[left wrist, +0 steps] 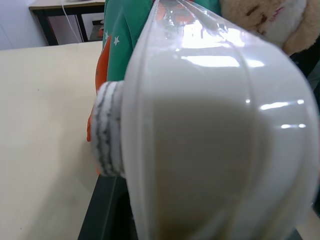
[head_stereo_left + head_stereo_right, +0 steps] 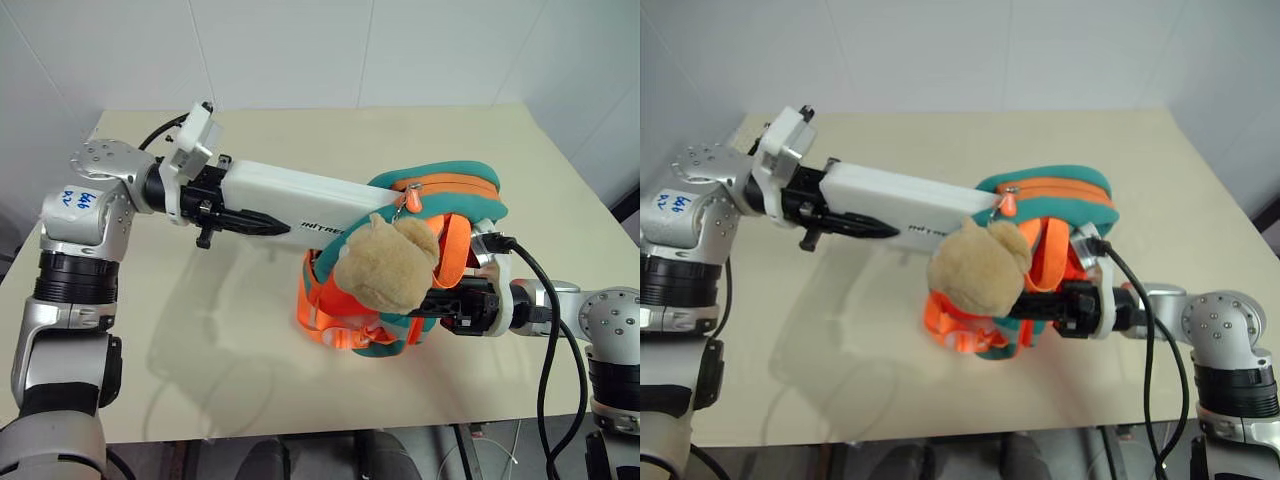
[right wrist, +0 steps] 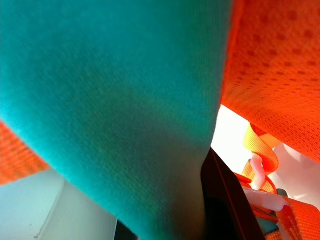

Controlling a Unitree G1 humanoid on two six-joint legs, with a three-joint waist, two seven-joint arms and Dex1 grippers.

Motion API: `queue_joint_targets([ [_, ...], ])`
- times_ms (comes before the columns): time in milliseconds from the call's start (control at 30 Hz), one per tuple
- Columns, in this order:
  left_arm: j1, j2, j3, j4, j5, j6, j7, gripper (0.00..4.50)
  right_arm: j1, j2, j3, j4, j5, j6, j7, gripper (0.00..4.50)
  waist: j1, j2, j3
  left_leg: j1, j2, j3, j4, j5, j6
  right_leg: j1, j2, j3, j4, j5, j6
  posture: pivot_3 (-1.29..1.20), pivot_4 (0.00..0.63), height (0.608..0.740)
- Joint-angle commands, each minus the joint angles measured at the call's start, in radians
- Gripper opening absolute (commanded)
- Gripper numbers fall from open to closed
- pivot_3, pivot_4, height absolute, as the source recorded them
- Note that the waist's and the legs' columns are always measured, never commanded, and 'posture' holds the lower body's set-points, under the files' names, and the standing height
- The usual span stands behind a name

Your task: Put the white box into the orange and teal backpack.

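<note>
Mid-frame, the white box (image 2: 290,205) is clamped in the left gripper's (image 2: 235,205) jaws, its far end entering the orange and teal backpack (image 2: 440,195). The right gripper (image 2: 450,300), jaws closed on the fabric, steadies it above the bench (image 2: 200,350). Most insertion remains.

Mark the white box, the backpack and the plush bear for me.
white box (image 2: 285,195): left eye view, on its lid.
backpack (image 2: 440,180): left eye view, on the teal top.
plush bear (image 2: 385,262): left eye view, on its body.

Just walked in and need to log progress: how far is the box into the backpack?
Done: left gripper holds the white box lifted off the table; right gripper holds the backpack. In hand: the box's end reaches the backpack's top. Left: pushing it inside.
</note>
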Motion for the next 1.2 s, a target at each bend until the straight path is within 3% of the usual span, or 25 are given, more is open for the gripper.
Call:
queue_joint_targets([
  [33, -0.011, 0.004, -0.003, -0.025, 0.026, -0.053, -0.013, 1.25, -0.012, 0.008, -0.002, -0.027, 0.019, -0.003, 0.006, 0.58, 0.000, 0.000, 0.000, 0.000, 0.000, 0.000, 0.000, 0.000, 0.000, 0.000, 0.000, 0.000, 0.000, 0.000, 0.000, 0.00, 0.150, 0.740],
  [367, -0.018, -0.095, -0.073, -0.086, 0.116, 0.034, 0.165, 1.25, -0.029, 0.020, 0.013, -0.017, 0.007, -0.006, 0.014, 0.58, 0.004, 0.000, 0.000, 0.000, 0.000, -0.002, 0.004, -0.001, 0.001, 0.002, 0.000, 0.000, 0.001, 0.001, 0.002, 0.00, 0.150, 0.740],
  [600, -0.068, -0.227, -0.144, -0.172, 0.122, 0.215, 0.301, 1.25, -0.030, 0.030, 0.020, -0.017, 0.002, -0.009, 0.013, 0.58, 0.004, 0.000, 0.000, 0.000, 0.000, -0.002, 0.004, -0.001, 0.001, 0.002, 0.000, 0.001, 0.001, 0.001, 0.002, 0.00, 0.150, 0.740],
  [833, -0.106, -0.328, -0.184, -0.163, 0.137, 0.249, 0.349, 1.25, -0.022, 0.043, 0.024, -0.024, 0.001, -0.014, 0.007, 0.58, 0.004, 0.000, 0.000, 0.000, -0.001, -0.002, 0.005, 0.000, 0.001, 0.002, 0.000, 0.001, 0.002, 0.001, 0.002, 0.00, 0.150, 0.740],
  [1033, -0.072, -0.312, -0.204, -0.218, 0.138, 0.269, 0.339, 3.09, -0.012, 0.050, 0.021, -0.028, 0.001, -0.016, 0.005, 0.58, 0.004, 0.000, 0.000, -0.001, -0.001, -0.002, 0.005, 0.000, 0.000, 0.002, 0.000, 0.001, 0.001, 0.001, 0.002, 0.00, 0.150, 0.740],
  [1200, -0.039, -0.230, -0.142, -0.240, 0.103, 0.279, 0.301, 4.48, -0.015, 0.056, 0.026, -0.024, -0.005, -0.021, 0.008, 0.58, -0.002, 0.000, 0.000, 0.000, 0.000, -0.001, 0.005, 0.000, -0.001, 0.001, 0.000, 0.001, 0.002, 0.001, 0.002, 0.00, 0.150, 0.740],
])
